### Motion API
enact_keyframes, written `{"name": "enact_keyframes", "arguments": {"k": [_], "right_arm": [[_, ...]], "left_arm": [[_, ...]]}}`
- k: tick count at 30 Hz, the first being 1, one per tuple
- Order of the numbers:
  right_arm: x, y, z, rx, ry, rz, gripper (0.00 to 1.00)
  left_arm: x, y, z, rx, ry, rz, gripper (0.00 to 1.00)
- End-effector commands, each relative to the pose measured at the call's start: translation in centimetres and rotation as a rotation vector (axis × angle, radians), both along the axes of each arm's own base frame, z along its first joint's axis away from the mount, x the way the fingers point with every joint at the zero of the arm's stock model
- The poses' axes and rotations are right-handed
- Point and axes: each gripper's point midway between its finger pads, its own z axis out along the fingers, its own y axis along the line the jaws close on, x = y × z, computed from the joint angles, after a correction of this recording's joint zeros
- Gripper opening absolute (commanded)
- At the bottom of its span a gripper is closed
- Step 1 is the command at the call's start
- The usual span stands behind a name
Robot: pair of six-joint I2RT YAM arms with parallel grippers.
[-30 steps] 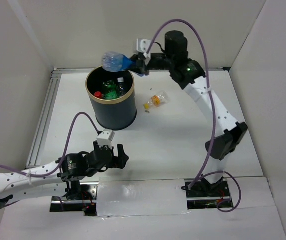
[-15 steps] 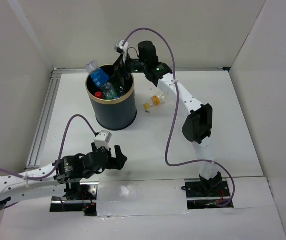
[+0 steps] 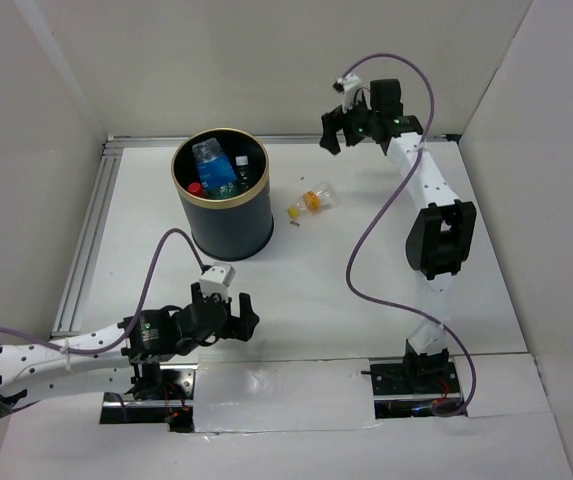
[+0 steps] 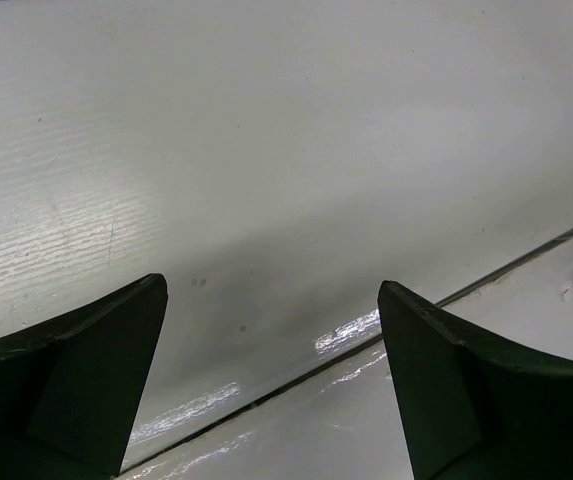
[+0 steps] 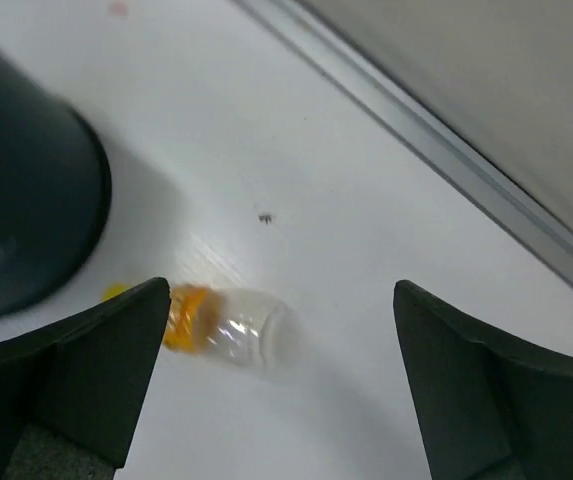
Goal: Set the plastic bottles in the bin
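The dark bin (image 3: 228, 225) with a gold rim stands at the back left of the table. Inside it lie plastic bottles: a clear one with a blue label (image 3: 207, 155), a green one (image 3: 224, 184) and a red cap (image 3: 195, 187). Another small clear bottle with a yellow label (image 3: 317, 200) lies on its side to the right of the bin. My right gripper (image 3: 338, 128) hangs open and empty at the back, above that bottle (image 5: 228, 325); the bin's wall (image 5: 26, 220) shows at the left. My left gripper (image 3: 234, 318) rests open and empty near the front edge, facing the table and the panel at its front.
A small yellow piece (image 3: 293, 211) and a dark speck (image 3: 296, 228) lie beside the yellow-labelled bottle. Aluminium rails run along the left edge (image 3: 86, 250) and the back edge (image 5: 436, 150). White walls enclose the table. Purple cables loop from both arms.
My right gripper opened over the bin; the blue-labelled bottle now lies inside. The right arm swung back to the rear right. The left arm shifted slightly.
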Motion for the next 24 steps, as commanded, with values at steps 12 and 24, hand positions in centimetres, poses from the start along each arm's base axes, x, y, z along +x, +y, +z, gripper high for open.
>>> {"name": "enact_keyframes", "arguments": {"k": [12,24], "right_arm": [[-8.1,2.9,-12.0,-0.75,-0.401,1.064,1.0],[-7.0,6.1,-21.2,-0.896,-0.318,1.162,1.0]], "left_arm": [[0.3,-1.6,-0.6,0.012,0.003,-0.058,1.0],[-0.2,-1.1,-1.2,0.004,0.021,-0.057,1.0]]}}
